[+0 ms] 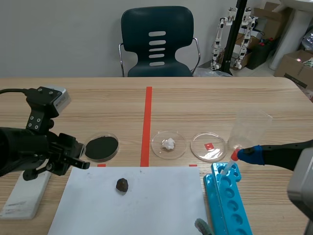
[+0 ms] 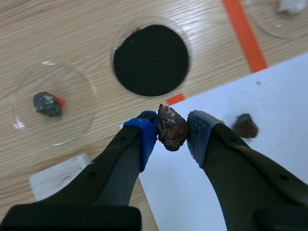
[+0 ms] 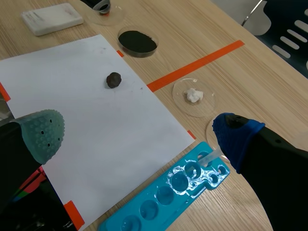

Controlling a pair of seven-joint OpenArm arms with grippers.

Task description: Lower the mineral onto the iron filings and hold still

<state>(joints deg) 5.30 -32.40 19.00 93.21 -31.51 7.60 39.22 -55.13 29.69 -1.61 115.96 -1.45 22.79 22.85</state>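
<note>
Clamped on a rusty brown mineral (image 2: 172,129) by the left gripper (image 2: 173,131), one blue pad (image 2: 148,137) at its nine o'clock, the other at its three. Short of the dish of black iron filings (image 2: 150,60), at eleven o'clock ahead. At three o'clock of the mineral, on the white paper (image 2: 269,96), a second dark rock (image 2: 245,125). Spread wide and holding nothing, the right gripper (image 3: 140,134), near the blue well tray (image 3: 159,207).
</note>
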